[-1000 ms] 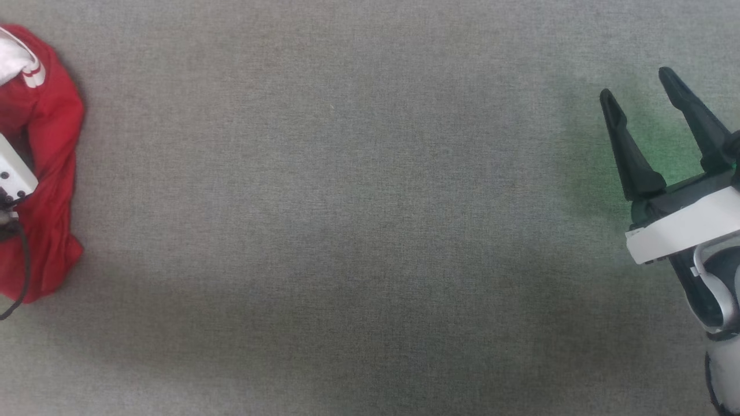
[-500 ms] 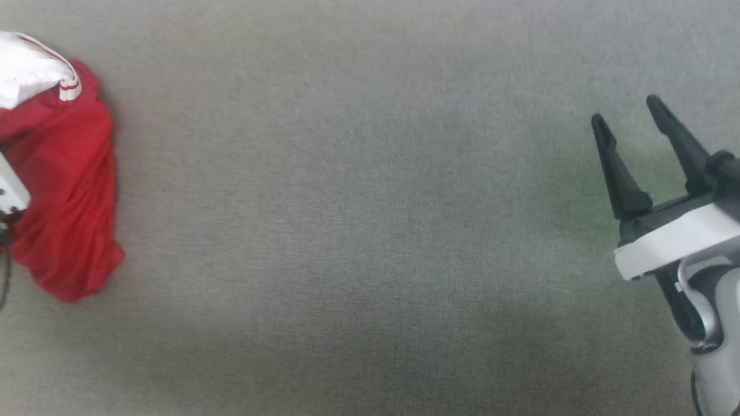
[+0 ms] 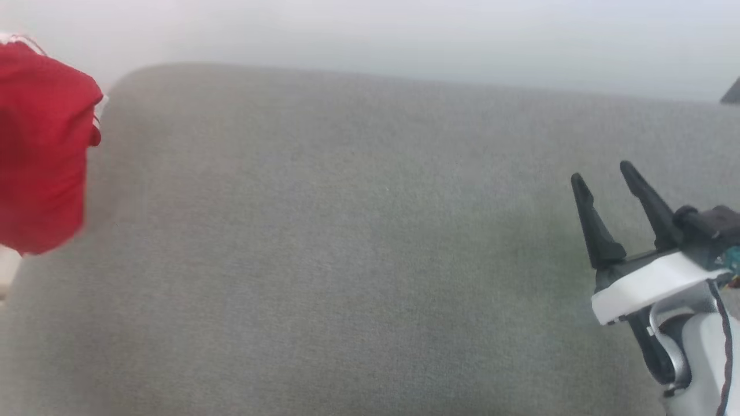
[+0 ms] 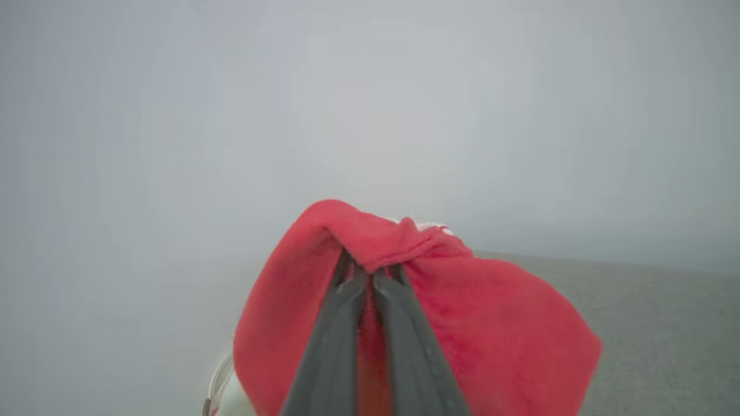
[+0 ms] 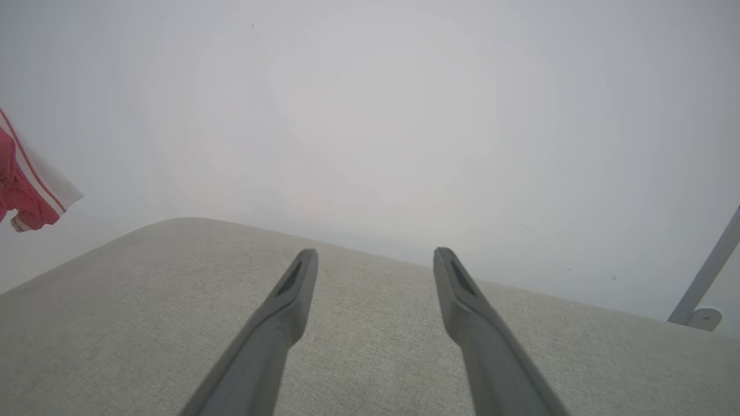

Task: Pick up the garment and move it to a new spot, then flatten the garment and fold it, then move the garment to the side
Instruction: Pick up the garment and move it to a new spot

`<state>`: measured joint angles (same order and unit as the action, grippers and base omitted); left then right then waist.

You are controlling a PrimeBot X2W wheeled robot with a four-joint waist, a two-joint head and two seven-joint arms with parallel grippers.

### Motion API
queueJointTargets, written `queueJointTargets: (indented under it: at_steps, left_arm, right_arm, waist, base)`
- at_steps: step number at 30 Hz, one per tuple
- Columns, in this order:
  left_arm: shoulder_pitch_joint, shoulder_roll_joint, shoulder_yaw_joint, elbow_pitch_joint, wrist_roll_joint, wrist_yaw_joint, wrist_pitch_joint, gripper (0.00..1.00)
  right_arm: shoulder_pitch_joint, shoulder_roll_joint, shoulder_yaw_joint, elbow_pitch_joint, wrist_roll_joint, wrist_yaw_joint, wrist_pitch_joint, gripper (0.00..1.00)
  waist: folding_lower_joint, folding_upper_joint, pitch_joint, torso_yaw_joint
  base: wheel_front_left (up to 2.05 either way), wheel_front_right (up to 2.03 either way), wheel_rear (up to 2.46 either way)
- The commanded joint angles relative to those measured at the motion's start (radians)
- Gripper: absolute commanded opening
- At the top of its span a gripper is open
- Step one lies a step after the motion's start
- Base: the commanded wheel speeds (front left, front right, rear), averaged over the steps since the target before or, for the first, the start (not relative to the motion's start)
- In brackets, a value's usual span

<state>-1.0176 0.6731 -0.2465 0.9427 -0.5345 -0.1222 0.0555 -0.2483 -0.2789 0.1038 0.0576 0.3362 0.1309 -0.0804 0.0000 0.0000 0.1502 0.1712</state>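
The red garment (image 3: 43,150) hangs in the air at the far left of the head view, off the grey cushioned surface (image 3: 358,260). In the left wrist view my left gripper (image 4: 370,271) is shut on a bunched fold of the garment (image 4: 491,323), which drapes down around both fingers. A white-trimmed corner of the garment (image 5: 26,185) shows at the left edge of the right wrist view. My right gripper (image 3: 604,176) hovers over the right side of the surface, open, with nothing between its fingers (image 5: 289,294).
The grey surface ends at a rounded far edge, with a pale wall (image 3: 404,34) behind it. A grey metal leg (image 5: 702,277) stands at the far right. A white, trimmed part of the garment shows at its lower left in the left wrist view.
My left gripper has shut on the garment and raised it off the surface. The head camera has tilted up, bringing the surface's far edge and the wall into view.
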Motion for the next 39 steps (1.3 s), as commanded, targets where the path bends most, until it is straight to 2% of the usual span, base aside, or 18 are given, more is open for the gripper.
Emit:
queueJointTargets:
  at_steps: [1, 11, 16, 20, 21, 24, 29, 39]
  left_arm:
    - [-0.020, 0.010, -0.008, -0.034, 0.019, -0.002, 0.001, 0.00]
    - [0.002, 0.066, -0.047, -0.353, 0.023, 0.024, 0.161, 0.00]
    - [0.057, 0.090, -0.041, -0.552, 0.000, 0.058, 0.252, 0.00]
    - [0.115, 0.097, -0.040, -0.721, -0.015, 0.105, 0.332, 0.00]
    - [0.115, 0.097, -0.040, -0.721, -0.015, 0.105, 0.332, 0.00]
    - [0.165, 0.106, -0.042, -0.860, -0.039, 0.141, 0.404, 0.00]
    - [0.205, 0.096, -0.053, -0.980, -0.057, 0.173, 0.461, 0.00]
    - [0.235, 0.012, -0.147, -1.116, -0.069, 0.200, 0.534, 0.00]
  right_arm:
    - [0.017, 0.010, -0.001, 0.004, 0.003, 0.000, -0.011, 1.00]
    - [0.056, 0.049, -0.017, 0.028, -0.001, 0.000, -0.035, 1.00]
    - [0.060, 0.058, -0.033, 0.031, -0.008, 0.000, -0.045, 1.00]
    - [0.056, 0.056, -0.051, 0.039, -0.013, 0.000, -0.054, 1.00]
    - [0.056, 0.056, -0.051, 0.039, -0.013, 0.000, -0.054, 1.00]
    - [0.044, 0.050, -0.072, 0.046, -0.021, 0.000, -0.058, 1.00]
    - [0.037, 0.046, -0.099, 0.054, -0.032, 0.000, -0.063, 1.00]
    - [0.043, 0.056, -0.164, 0.045, -0.042, 0.000, -0.076, 1.00]
  waist:
    - [0.0000, 0.0000, -0.058, 0.028]
    - [0.0000, 0.0000, -0.142, 0.042]
    - [0.0000, 0.0000, -0.156, 0.014]
    - [0.0000, 0.0000, -0.160, -0.029]
    - [0.0000, 0.0000, -0.160, -0.029]
    - [0.0000, 0.0000, -0.154, -0.088]
    - [0.0000, 0.0000, -0.141, -0.174]
    - [0.0000, 0.0000, -0.085, -0.309]
  base:
    - [0.00, 0.00, 0.00]
    - [0.00, 0.00, 0.00]
    - [0.00, 0.00, 0.00]
    - [0.00, 0.00, 0.00]
    - [0.00, 0.00, 0.00]
    - [0.00, 0.00, 0.00]
    - [0.00, 0.00, 0.00]
    - [0.00, 0.00, 0.00]
